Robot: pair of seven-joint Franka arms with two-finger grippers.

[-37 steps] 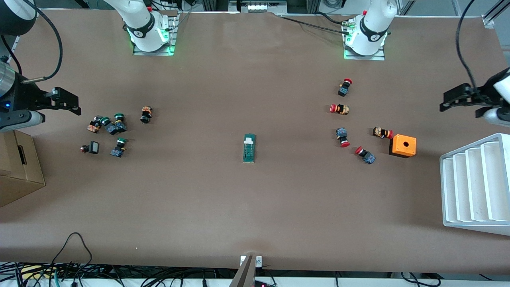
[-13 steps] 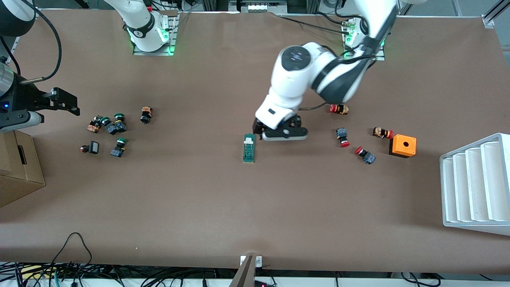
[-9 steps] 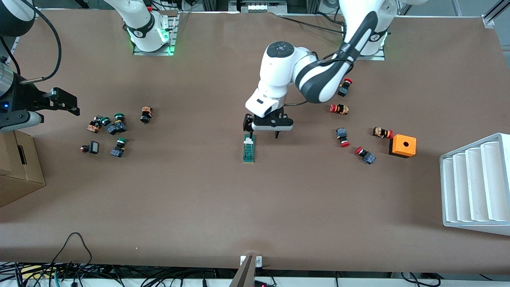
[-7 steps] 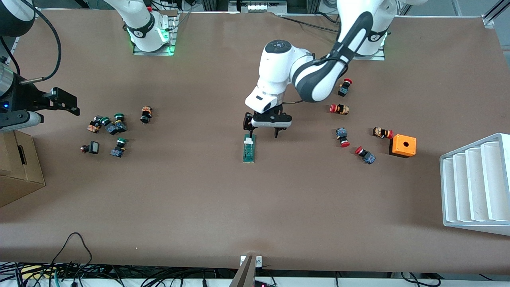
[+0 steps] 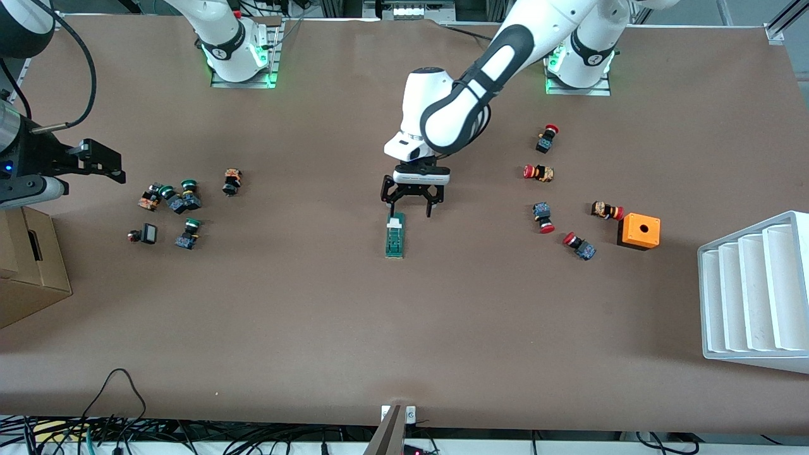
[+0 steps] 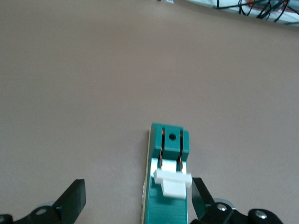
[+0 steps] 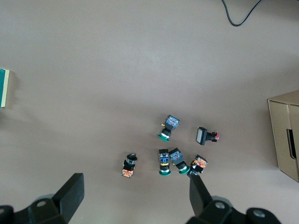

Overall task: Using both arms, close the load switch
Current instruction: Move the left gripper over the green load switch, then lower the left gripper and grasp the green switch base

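Left gripper, spread wide, hovers over load switch (wrist view reveals copper contacts); right gripper waits, wide.

No legible text, label, brand, number or sign on anything in view.

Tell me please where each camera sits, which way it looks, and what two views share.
Front view: high across the table, facing the robots; shows both bases, the left gripper open over the load switch, and the right gripper waiting open at its end.
Left wrist view: on the left wrist, looking down at the switch; its own fingers show.
Right wrist view: on the right wrist, looking down at the small toy figures; own fingers show.
Shared: all three show the switch; the right wrist view catches only its edge.
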